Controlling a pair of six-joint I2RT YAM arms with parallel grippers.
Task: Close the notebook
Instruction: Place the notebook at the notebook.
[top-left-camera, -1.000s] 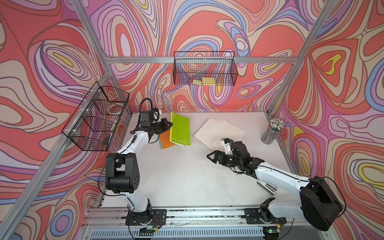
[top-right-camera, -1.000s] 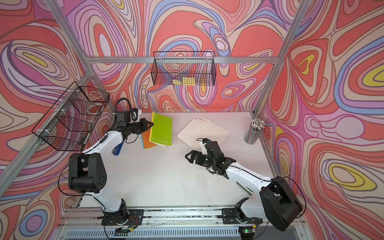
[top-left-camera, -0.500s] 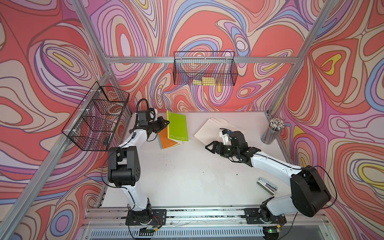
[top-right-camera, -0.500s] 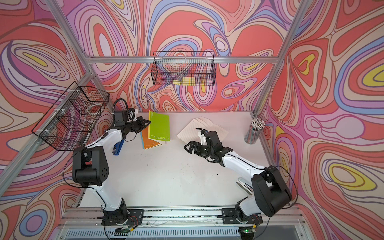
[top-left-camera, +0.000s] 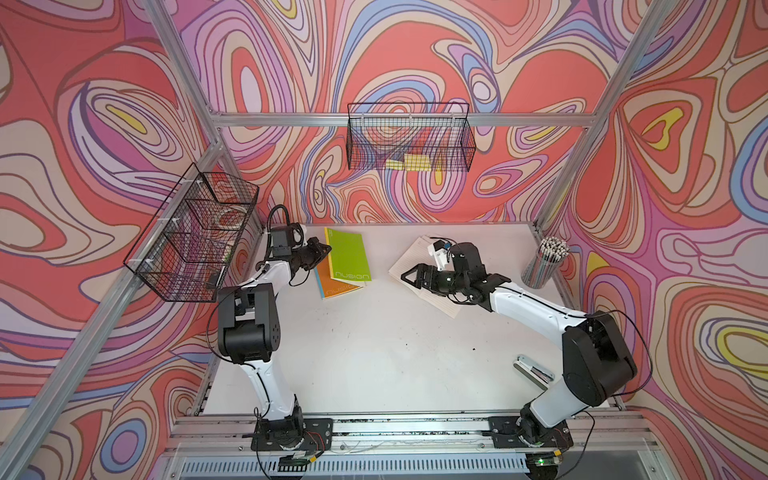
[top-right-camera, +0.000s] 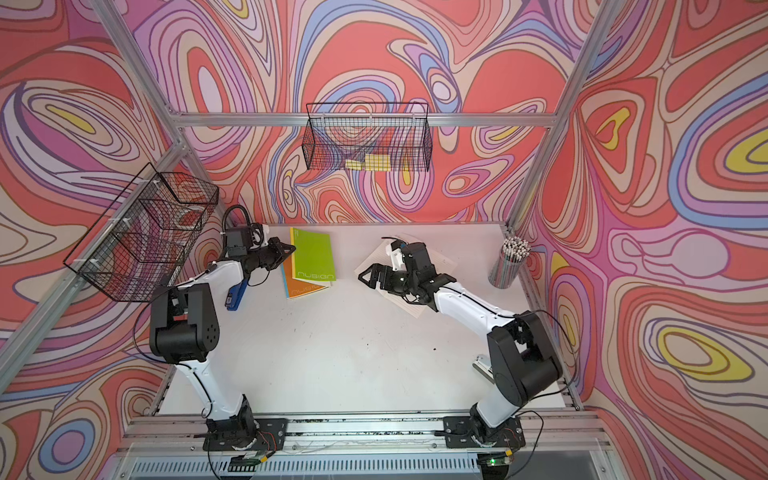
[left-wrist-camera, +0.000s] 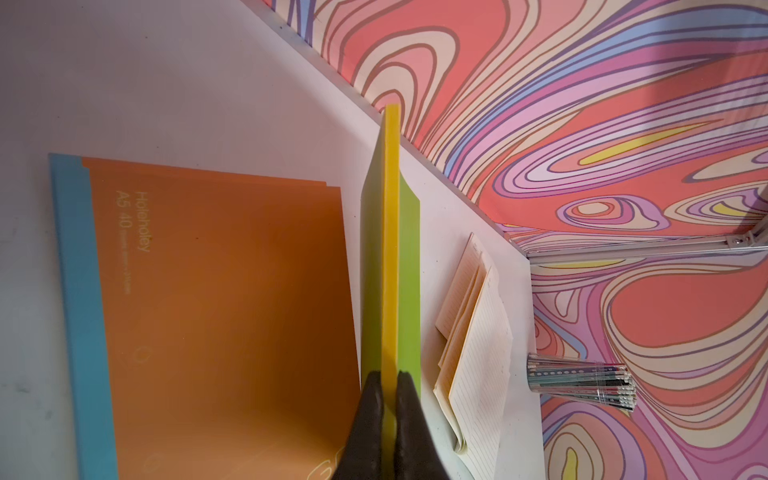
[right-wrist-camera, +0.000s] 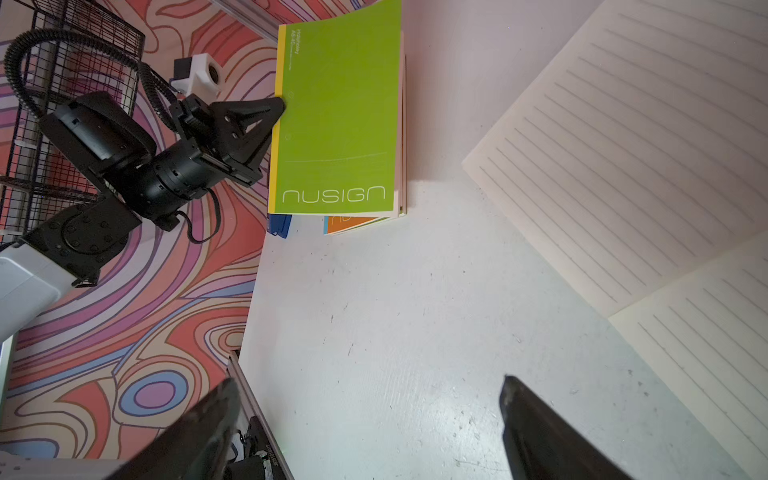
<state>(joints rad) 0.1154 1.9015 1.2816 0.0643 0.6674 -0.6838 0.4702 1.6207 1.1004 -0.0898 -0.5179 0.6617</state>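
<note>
Grip check: my left end effector (left-wrist-camera: 390, 380) pinches the yellow spine strip (left-wrist-camera: 391, 249) of the green-covered notebook (top-left-camera: 348, 257), lowering it toward the orange notebook (left-wrist-camera: 224, 311) beneath, probably to stack it there. The open cream lined notebook (right-wrist-camera: 623, 158) I must close lies spread at the back right of the desk (top-left-camera: 374, 353), under my right end effector (right-wrist-camera: 370, 386), jaws spread wide, I judge to catch a cover edge.

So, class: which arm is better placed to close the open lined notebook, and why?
Right. The right gripper hangs open at the open notebook; the left gripper is shut on the green notebook's spine, farther off.
</note>
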